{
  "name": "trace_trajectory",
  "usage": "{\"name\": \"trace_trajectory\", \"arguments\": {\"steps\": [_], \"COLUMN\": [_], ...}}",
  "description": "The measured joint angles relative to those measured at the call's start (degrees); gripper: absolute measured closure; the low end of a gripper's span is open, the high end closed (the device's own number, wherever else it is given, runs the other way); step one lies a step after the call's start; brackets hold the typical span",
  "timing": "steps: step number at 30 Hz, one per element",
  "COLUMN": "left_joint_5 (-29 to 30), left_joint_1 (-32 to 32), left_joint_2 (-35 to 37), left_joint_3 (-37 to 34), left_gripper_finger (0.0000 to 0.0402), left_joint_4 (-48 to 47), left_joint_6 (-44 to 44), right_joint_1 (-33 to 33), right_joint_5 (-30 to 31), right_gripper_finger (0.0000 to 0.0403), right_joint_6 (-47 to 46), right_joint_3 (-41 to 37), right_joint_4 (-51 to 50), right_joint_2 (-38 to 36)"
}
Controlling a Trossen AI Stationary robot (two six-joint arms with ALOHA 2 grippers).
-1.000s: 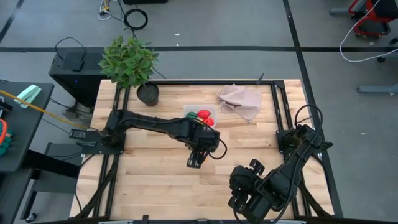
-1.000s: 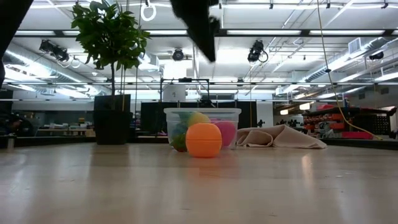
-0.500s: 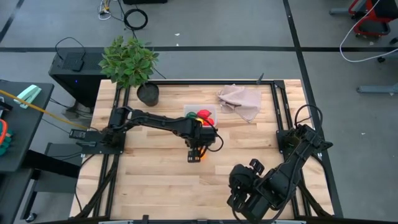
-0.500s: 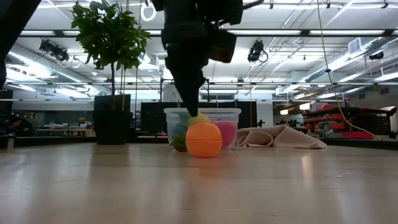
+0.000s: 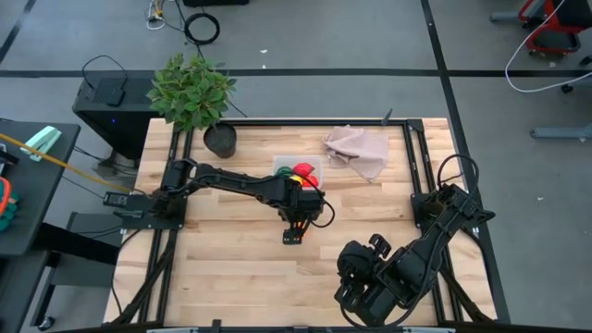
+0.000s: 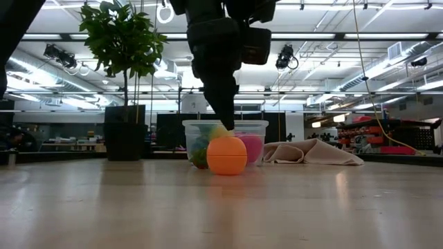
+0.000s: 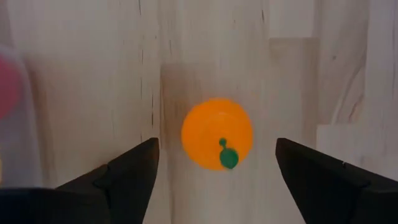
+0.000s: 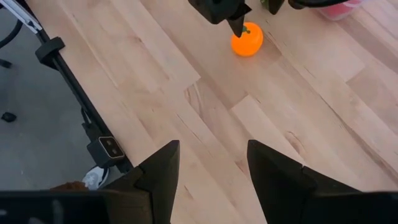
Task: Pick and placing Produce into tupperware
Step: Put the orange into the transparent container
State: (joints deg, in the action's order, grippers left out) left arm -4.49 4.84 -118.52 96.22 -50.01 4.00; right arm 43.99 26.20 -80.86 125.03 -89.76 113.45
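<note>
Hovering over the round orange toy fruit with a green stem (image 7: 216,134), the left gripper (image 7: 214,163) has its two dark fingers spread wide, one to either side of the fruit and apart from it; nothing is held. Wrist view: fruit sits on the bare wood, centred in the gap between the fingers.

High view: left arm reaches from the left edge of the pale wooden slatted table (image 5: 231,268) toward frame centre, gripper (image 5: 292,233) pointing down just below the small clear plastic tupperware box (image 5: 299,169). Orange fruit is mostly hidden under the gripper here. Box holds a red piece (image 5: 305,172) and a green piece (image 5: 286,171); other contents not readable from above.

Low view: orange fruit (image 6: 226,155) rests on the table in front of the clear box (image 6: 256,142), just beside it; touching or not, cannot tell. A pink piece (image 6: 250,147) and yellow-green shapes show through the box wall. Dark gripper comes down from the top of the frame to just above the fruit.

Right gripper (image 8: 211,168) waits at lower right of the high view, fingers parted, empty, above bare wood.

Crumpled beige-pink cloth (image 5: 357,150) lies upper right of the box, apart from it. Leafy green potted plant (image 5: 191,92) stands at the table's upper left corner.
</note>
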Motion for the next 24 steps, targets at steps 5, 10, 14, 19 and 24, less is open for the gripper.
{"name": "trace_trajectory", "arguments": {"steps": [5,10,14,19,24], "left_joint_5": [-0.8,-1.0,-1.0,-1.0,-1.0], "left_joint_1": [0.0,0.2,0.2,0.3,0.3], "left_joint_2": [0.0,0.0,0.0,0.0,0.0], "left_joint_3": [-2.1,-3.1,-3.0,-3.0,-3.0], "left_gripper_finger": [0.0062,0.006,0.0059,0.0058,0.0058], "left_joint_4": [0.7,1.2,3.8,4.6,5.0], "left_joint_6": [0.8,1.2,1.7,1.9,2.9], "right_joint_1": [0.0,0.0,-0.4,-0.9,-0.9], "right_joint_5": [-0.1,-0.1,-0.1,-0.1,-0.1], "right_gripper_finger": [0.0208,0.0208,0.0208,0.0208,0.0208], "right_joint_6": [-0.1,-0.2,-0.2,-0.1,0.0], "right_joint_3": [0.0,0.0,0.0,0.0,0.0], "right_joint_4": [0.0,0.0,0.0,0.0,0.0], "right_joint_2": [0.0,0.0,0.0,0.0,0.0]}}
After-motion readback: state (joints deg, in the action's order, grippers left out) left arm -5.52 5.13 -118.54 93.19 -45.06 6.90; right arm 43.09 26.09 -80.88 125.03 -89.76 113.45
